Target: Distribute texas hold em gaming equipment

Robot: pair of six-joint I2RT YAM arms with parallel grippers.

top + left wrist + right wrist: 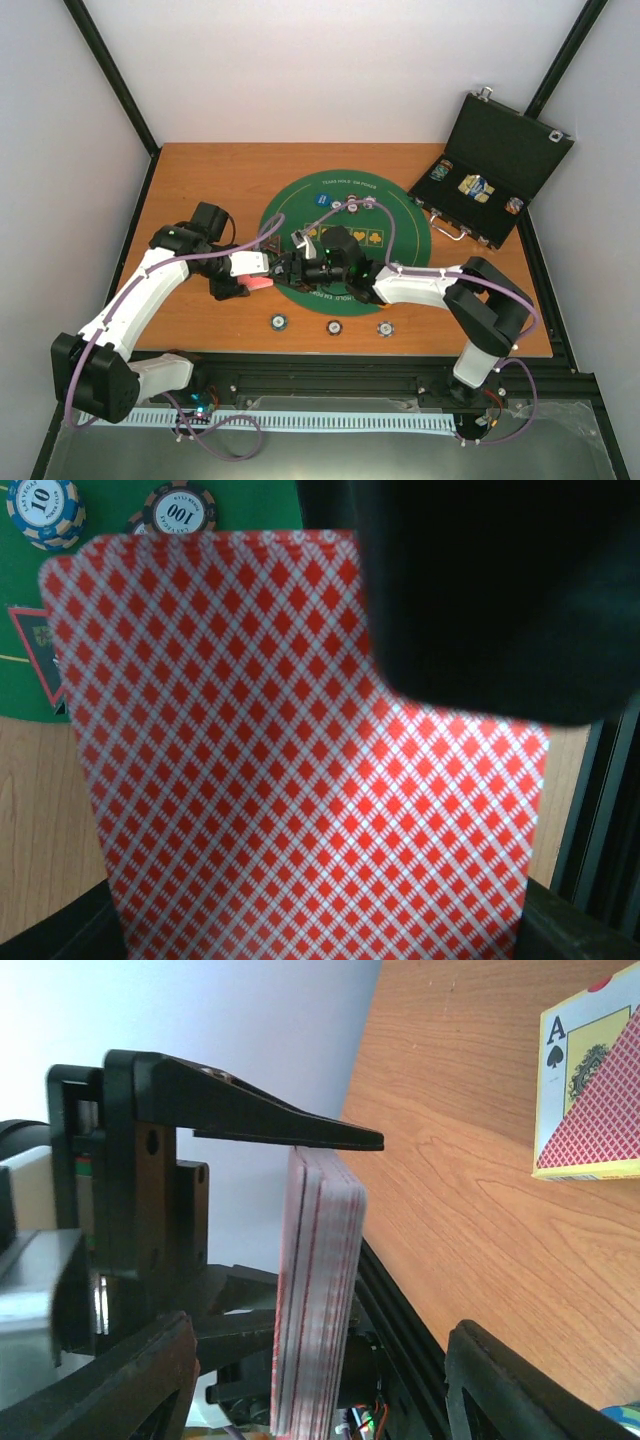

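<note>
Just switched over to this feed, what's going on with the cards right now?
The left end effector is shut on the deck of red-backed cards, holding it roughly flat by the left rim of the green mat. The right end effector is open, fingers either side of the deck, not yet gripping a card. Three chips lie in a row on the wood at the near edge; the black case stands open at far right.

Bright, even light falls from above, and the shadows under the arms on the worktop (200, 180) are faint and soft. In the left wrist view the cards (280, 780) sit very close and look soft, and a black shape (500, 590) on the right is fully blurred. The right wrist view's wall (260, 1010) is washed out and pale.
</note>
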